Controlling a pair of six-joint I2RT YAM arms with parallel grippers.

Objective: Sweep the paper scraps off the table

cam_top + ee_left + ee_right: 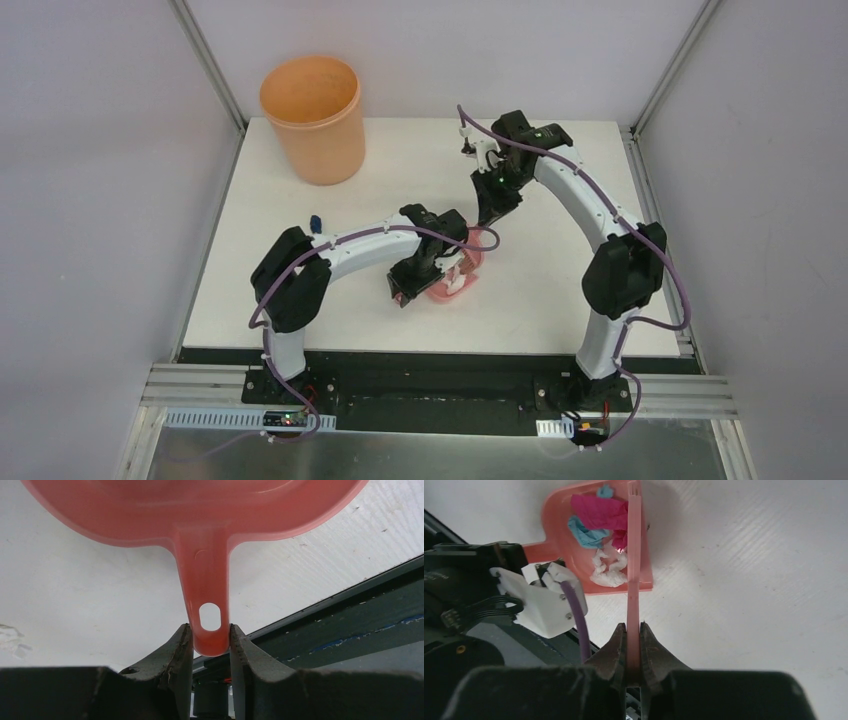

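The orange bucket [312, 118] stands at eleven o'clock, and I cannot see its bottom. What looks like one dark scrap [316, 222] lies on the bench [560, 290] at nine o'clock. My left gripper [211, 632] is clamped on the handle of the dustpan [200, 510], holding it low as a catcher. Magenta, light-blue and white paper scraps [596, 511] sit inside. My right gripper [633, 630] narrowly pinches the hand brush [634, 540] at the pan's mouth, placed to sweep inward.
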